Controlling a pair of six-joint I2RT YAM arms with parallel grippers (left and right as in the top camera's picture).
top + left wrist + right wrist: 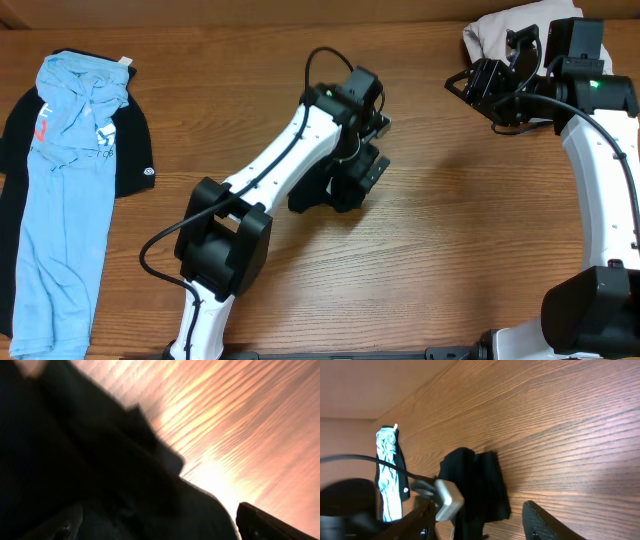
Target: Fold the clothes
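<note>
A plain black T-shirt point(318, 195), folded small, lies at the table's middle under my left arm. My left gripper point(358, 160) is low over it. In the left wrist view the black fabric point(115, 475) fills the space between the spread fingers point(160, 527), which are open. My right gripper point(470, 85) is open and empty point(480, 525), next to a beige garment pile point(500, 30) at the back right. It looks across at the black T-shirt point(480, 480). A light blue printed tee point(65, 190) lies on a black tee with a round white logo point(147, 174) at the left.
The wooden table point(470, 230) carries all of this. The left arm's links point(250, 190) cross the middle diagonally. The right arm point(610, 170) runs along the right edge. The blue tee also shows far off in the right wrist view point(387, 475).
</note>
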